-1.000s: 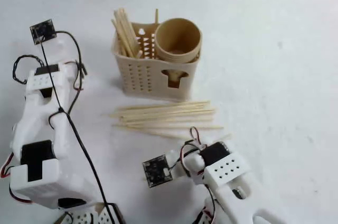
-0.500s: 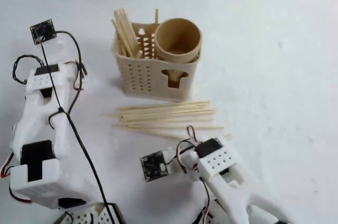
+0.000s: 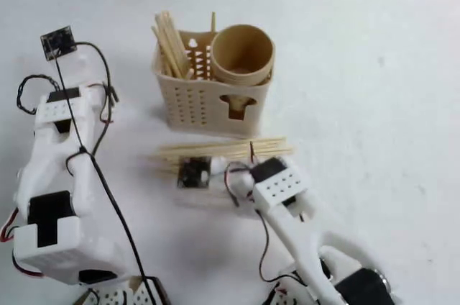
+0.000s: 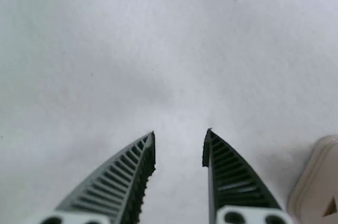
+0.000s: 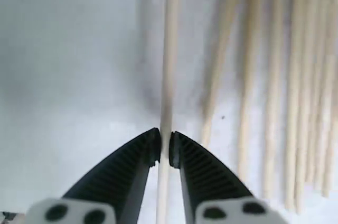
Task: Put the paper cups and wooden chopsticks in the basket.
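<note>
Right gripper point(image 5: 165, 147): nearly closed, tips pinching one pale wooden chopstick point(image 5: 170, 49) held up above white tabletop point(image 5: 68, 49). Left gripper point(image 4: 179, 147): parted, above tabletop.

Right claw point(image 5: 164, 149) advanced onto the pile, pinching one chopstick point(image 5: 171, 49)

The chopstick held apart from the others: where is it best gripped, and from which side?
Across its thin shaft, from above: the chopstick is held up above the table with bare gaps both sides, room for the fingers. The right gripper pinches it this way.
</note>
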You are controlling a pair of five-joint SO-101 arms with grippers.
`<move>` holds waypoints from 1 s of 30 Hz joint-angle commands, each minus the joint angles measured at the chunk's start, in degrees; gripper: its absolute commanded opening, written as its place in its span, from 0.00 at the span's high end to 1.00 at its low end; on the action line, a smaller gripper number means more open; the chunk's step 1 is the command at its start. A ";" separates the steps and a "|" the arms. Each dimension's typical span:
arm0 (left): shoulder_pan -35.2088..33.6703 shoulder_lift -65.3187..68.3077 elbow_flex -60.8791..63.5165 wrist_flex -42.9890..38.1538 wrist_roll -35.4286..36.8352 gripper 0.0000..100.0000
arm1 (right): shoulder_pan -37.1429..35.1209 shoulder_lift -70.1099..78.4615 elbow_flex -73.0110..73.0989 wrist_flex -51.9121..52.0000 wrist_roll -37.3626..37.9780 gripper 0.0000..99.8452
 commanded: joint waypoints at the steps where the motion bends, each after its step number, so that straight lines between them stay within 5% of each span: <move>1: 0.31 -1.54 -0.44 -0.97 0.35 0.83 | -0.57 -6.29 -14.68 6.64 -9.41 0.98; 7: 0.31 -1.54 -0.53 -0.97 0.35 0.83 | -0.57 -11.38 -37.10 7.34 -34.90 0.98; 11: 0.31 -1.54 -0.44 -0.97 0.35 0.83 | -0.57 -8.75 -48.88 0.84 -44.48 0.98; 20: 0.31 -1.54 -0.35 -0.97 0.35 0.83 | -0.57 11.38 -63.91 -25.80 -53.19 0.98; 30: 0.40 -1.54 -0.53 -1.05 0.35 0.83 | -0.57 16.40 -60.75 -29.85 -53.01 0.98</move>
